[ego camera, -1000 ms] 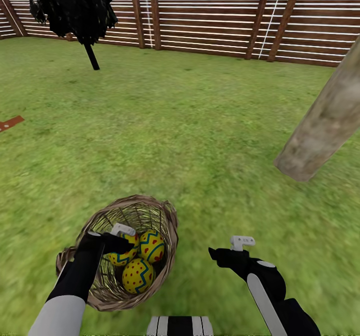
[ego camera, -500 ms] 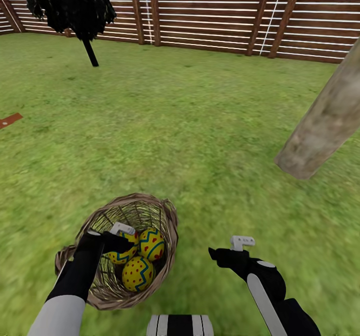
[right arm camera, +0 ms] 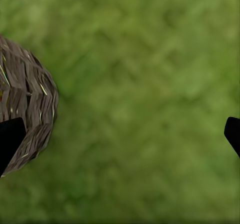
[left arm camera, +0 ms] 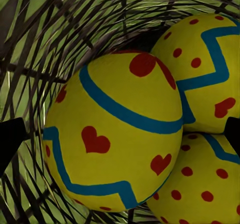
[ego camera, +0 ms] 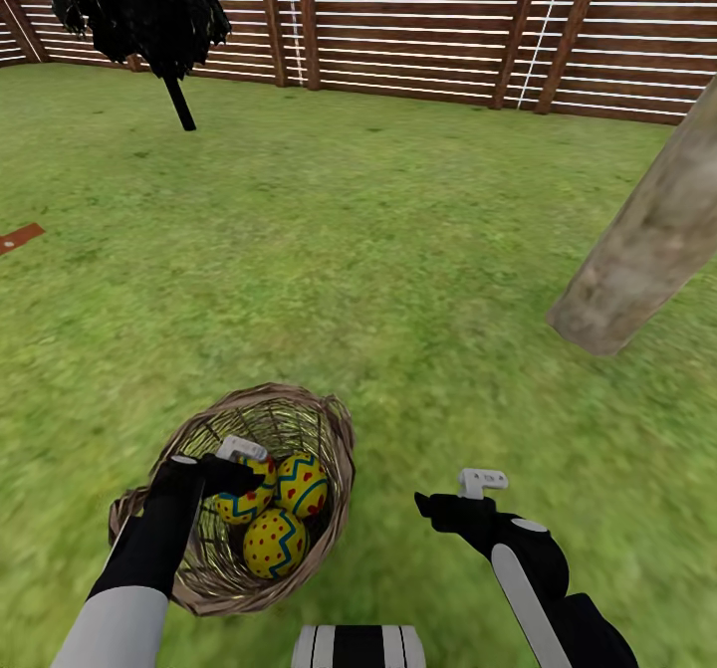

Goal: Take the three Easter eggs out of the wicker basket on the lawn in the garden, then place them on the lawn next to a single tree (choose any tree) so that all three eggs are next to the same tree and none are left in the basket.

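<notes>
No readable writing or brand marks anywhere; only the egg patterns: red dots and hearts, blue zigzag bands on yellow.

Left claw [ego camera: 237, 457] is down inside the wicker basket [ego camera: 329, 429], over the rim on the robot's left side. In the left wrist view its jaws are spread wide, black tips at both edges of the frame, with the nearest egg [left arm camera: 114, 131] sitting between them. Whether the tips touch that egg cannot be told; nothing is clamped.

Right claw [ego camera: 453, 499] hangs over bare lawn [ego camera: 378, 250] just to the right of the basket, jaws wide apart, holding nothing. The right wrist view has grass between its tips and the basket's outer wall [right arm camera: 25, 114] next to one tip.

Three Easter eggs [ego camera: 274, 514], all in the basket, bunched and touching:
- one right under the left claw, partly hidden by it in the head view
- second egg [ego camera: 302, 484] beside it, toward the robot's right
- third egg [ego camera: 274, 546] nearest the robot

Basket sits on the grass, leaning a little, in front of the robot and to its left.

Tree [ego camera: 647, 240]: thick pale trunk, ahead and to the right, well apart from basket and both claws. Dark columnar tree [ego camera: 144, 11] stands far off at the left by the slatted fence [ego camera: 428, 31].
</notes>
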Tool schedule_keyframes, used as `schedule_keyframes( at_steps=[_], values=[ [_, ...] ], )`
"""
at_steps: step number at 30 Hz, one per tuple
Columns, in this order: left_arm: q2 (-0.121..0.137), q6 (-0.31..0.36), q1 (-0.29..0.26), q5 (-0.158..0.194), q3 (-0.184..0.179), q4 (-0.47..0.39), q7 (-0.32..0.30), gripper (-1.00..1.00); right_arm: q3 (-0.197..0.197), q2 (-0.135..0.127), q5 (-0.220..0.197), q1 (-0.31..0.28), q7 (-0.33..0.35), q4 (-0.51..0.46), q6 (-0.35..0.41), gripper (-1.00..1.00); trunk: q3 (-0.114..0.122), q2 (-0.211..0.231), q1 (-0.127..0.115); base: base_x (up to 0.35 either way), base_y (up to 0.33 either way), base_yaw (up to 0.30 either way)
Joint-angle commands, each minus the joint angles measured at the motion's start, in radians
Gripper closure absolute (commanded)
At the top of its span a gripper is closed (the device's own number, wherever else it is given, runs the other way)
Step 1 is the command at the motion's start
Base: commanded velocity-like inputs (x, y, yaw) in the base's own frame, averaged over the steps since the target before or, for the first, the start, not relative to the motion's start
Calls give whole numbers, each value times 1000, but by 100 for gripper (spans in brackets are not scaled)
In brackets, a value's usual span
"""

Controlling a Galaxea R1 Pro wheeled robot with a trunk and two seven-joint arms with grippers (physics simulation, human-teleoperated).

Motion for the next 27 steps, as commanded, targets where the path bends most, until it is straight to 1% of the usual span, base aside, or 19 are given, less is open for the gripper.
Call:
schedule_keyframes(
  at_steps=[1, 5, 12, 24, 27],
  values=[
    [-1, 1, -1, -10, 3, -2, -10, -100, 2, -1, -10, -1, -10, -1, 2, -100, -1, 0, 0, 0, 0, 0],
    [-1, -1, -1, -10, 3, -2, -10, -100, 2, -1, -10, -1, -10, -1, 2, -100, -16, -1, 2, 0, 0, 0],
    [-1, -5, -1, -9, 3, -3, -10, -100, 2, -1, -10, -1, -11, -1, 2, -100, -16, -1, 2, 0, 0, 0],
    [-1, -6, -1, -9, 3, -18, -10, -100, 2, -1, -11, -1, -10, -1, 2, -100, -63, -4, 7, 0, 0, 0],
    [-1, -6, -1, -9, 3, -25, -10, -100, 2, -1, -11, -1, -10, -1, 2, -100, -63, -4, 7, 0, 0, 0]
  ],
)
